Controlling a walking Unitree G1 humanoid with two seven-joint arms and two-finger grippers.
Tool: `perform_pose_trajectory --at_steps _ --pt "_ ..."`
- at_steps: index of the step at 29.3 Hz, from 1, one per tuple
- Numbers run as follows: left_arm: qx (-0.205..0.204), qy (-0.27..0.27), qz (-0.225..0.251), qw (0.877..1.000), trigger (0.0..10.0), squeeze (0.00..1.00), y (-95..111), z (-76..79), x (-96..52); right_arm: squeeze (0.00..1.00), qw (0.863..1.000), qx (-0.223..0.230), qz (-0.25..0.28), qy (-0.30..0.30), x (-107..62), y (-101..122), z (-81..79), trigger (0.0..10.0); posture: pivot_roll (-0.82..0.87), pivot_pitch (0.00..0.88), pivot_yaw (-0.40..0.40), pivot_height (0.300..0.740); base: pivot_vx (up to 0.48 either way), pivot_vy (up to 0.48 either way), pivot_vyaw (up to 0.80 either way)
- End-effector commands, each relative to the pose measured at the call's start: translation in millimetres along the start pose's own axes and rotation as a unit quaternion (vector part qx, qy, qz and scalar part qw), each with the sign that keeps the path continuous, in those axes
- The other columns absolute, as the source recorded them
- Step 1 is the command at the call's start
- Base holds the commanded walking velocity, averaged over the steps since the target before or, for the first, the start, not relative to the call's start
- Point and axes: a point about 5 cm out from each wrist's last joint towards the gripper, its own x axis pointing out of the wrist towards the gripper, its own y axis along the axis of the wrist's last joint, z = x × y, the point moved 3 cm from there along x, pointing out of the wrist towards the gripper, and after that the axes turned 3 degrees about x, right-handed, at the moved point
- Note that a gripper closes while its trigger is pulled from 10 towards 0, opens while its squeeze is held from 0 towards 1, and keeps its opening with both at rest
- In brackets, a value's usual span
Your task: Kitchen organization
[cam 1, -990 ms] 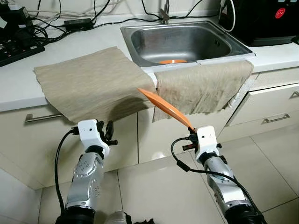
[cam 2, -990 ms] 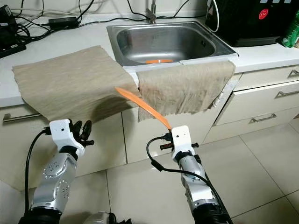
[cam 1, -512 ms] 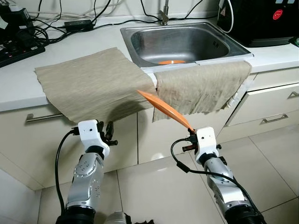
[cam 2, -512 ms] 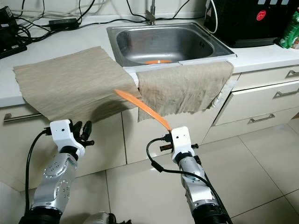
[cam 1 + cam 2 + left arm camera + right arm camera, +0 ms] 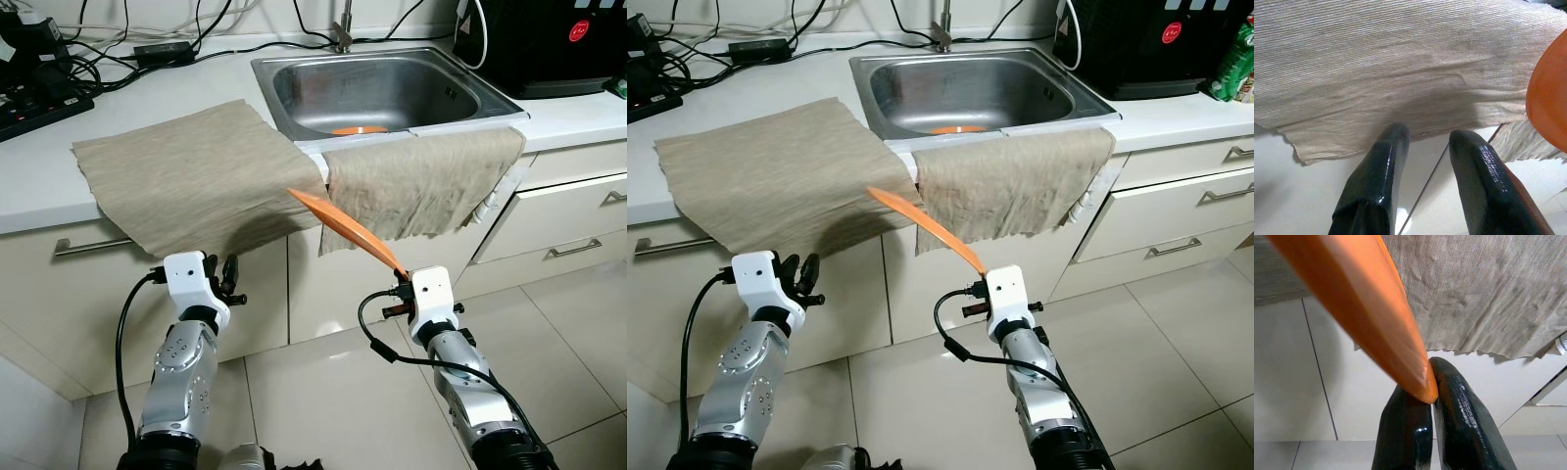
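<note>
We see two arms (image 5: 181,377) of ribbed, silver-grey metal, each forearm dotted with small round holes and screws and ending near the elbow in a dark collar. At each wrist sits a white, boxy housing with a small dark port on its face. A black cable loops out from the side of each housing and runs down along the forearm. The left pincer (image 5: 1425,161) has two long, glossy black fingers (image 5: 1378,181) with a fine pebbled texture and rounded tips. The right pincer (image 5: 1431,382) has fingers (image 5: 1462,426) of the same shiny black, thick and tapering.
</note>
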Motion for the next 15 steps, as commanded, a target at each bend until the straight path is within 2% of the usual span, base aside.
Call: perform_pose_trajectory --at_steps 1,6,15 --pt "0.002 0.001 0.001 1.0 10.0 0.0 0.6 -0.3 1.5 0.0 0.999 0.001 0.034 -0.005 4.8 16.1 3.3 0.0 0.05 0.0 -0.006 0.74 0.0 0.0 0.0" --pt "0.002 0.001 0.001 1.0 10.0 0.0 0.6 -0.3 1.5 0.0 0.999 0.001 0.034 -0.005 4.8 16.1 3.3 0.0 0.05 0.0 -0.006 0.74 0.0 0.0 0.0" --pt "0.005 -0.017 -0.005 1.0 10.0 0.0 -1.5 10.2 6.4 0.0 0.999 -0.001 0.047 -0.008 7.2 23.8 4.9 0.0 0.03 0.0 0.006 0.74 0.0 0.0 0.0"
